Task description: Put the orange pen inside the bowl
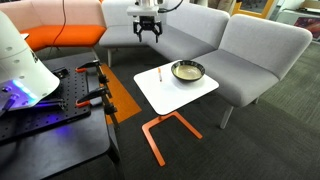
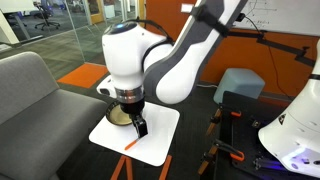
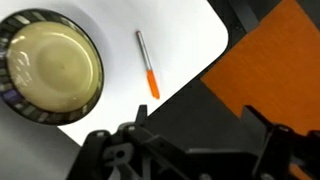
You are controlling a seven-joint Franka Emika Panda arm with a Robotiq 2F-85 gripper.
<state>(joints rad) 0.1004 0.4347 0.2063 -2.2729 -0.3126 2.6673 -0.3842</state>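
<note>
The orange pen (image 3: pixel 148 68), a thin stick with a grey upper half and an orange lower half, lies on the small white table (image 3: pixel 185 40) just beside the bowl (image 3: pixel 50 68). The bowl is round with a dark rim and a pale cream inside, and it is empty. In both exterior views the pen (image 1: pixel 161 75) (image 2: pixel 131 144) lies near the bowl (image 1: pixel 187 71) (image 2: pixel 117 116); in one of them the gripper partly hides the bowl. My gripper (image 1: pixel 148 37) (image 2: pixel 138 126) (image 3: pixel 190 150) hangs well above the table, open and empty.
Grey sofa seats (image 1: pixel 255 50) stand behind and beside the table. Orange metal table legs (image 1: pixel 160 135) and an orange floor patch (image 3: pixel 275 70) lie below. A black workbench with clamps (image 1: pixel 75 95) stands beside the table.
</note>
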